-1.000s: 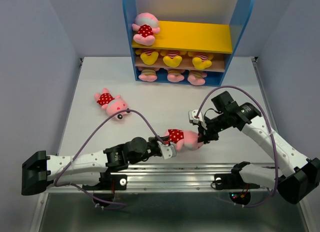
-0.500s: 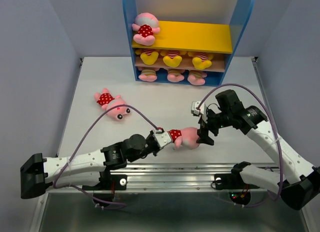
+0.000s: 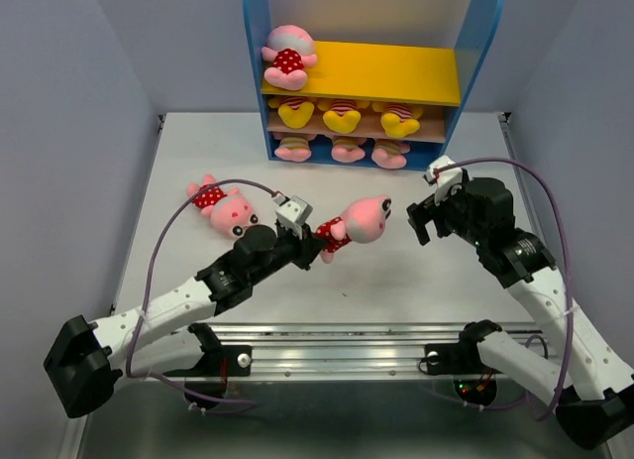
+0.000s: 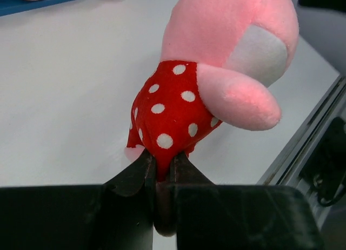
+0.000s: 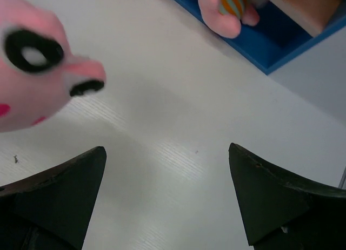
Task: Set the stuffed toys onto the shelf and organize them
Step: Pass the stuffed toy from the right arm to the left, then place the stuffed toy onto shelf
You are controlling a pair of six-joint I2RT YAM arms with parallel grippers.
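One pink pig [image 3: 355,221] in a red white-dotted outfit is pinched by its hem in the left gripper [image 3: 302,243], raised off the bench [image 3: 396,271]. A matching pig [image 3: 223,209] lies left of that gripper. Beyond it, the shelf [image 3: 396,72] holds seven toys [image 3: 342,115] across three boards.

Room on the yellow board's right side; lower tiers blocked.
On the shelf [image 3: 482,43], the yellow upper board [image 3: 396,72] is taken only at its left end by a dotted pig [image 3: 287,55]. The middle board [image 3: 371,133] is filled across by three bears [image 3: 342,115], the base [image 3: 436,160] by three striped pigs [image 3: 349,150]. The tabletop [image 3: 396,186] before the shelf is open; a loose pig [image 3: 223,209] is laid at left, and a held pig [image 3: 363,219], pinched in the left jaws, is hung mid-path beside the spread right jaws.
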